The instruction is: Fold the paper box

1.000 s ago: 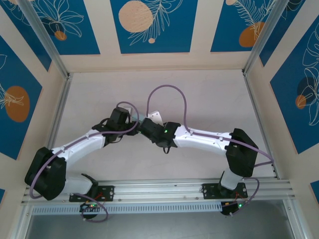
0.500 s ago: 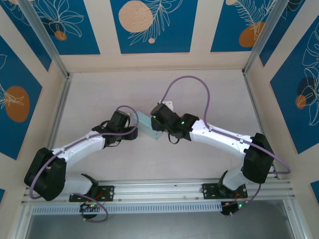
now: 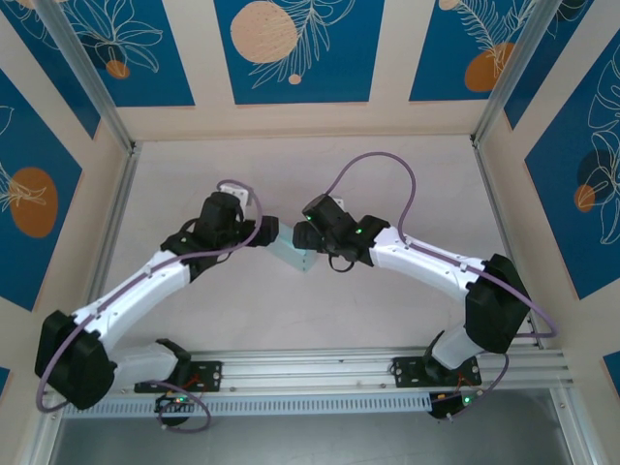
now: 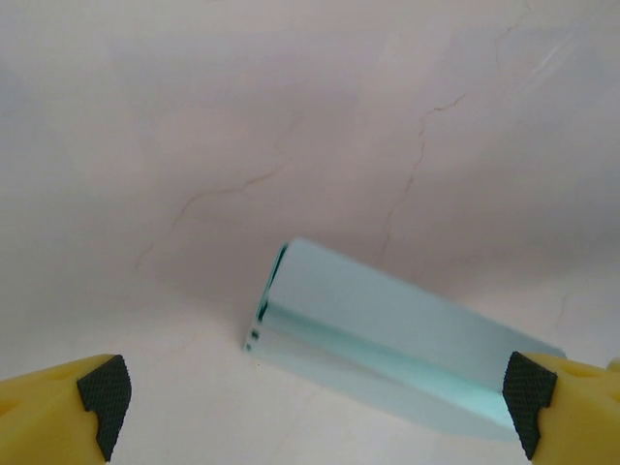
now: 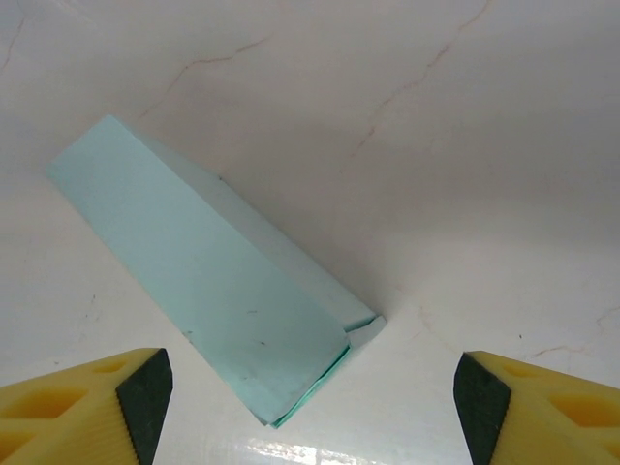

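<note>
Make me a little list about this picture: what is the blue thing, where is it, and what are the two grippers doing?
Thing: paper box, pale blue, folded up long and slim
Where: lying on the table, between the two grippers
Left gripper: open, holding nothing
Right gripper: open, holding nothing

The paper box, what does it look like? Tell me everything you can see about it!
The paper box is pale light-blue thin card, folded long, narrow and flattish, with sharp creases along its length and a small tucked flap at one end. It lies slanted on the pale marbled table. The jaws of the right gripper stand wide open on either side, not touching it. Whether the left gripper touches its end is unclear.
</note>
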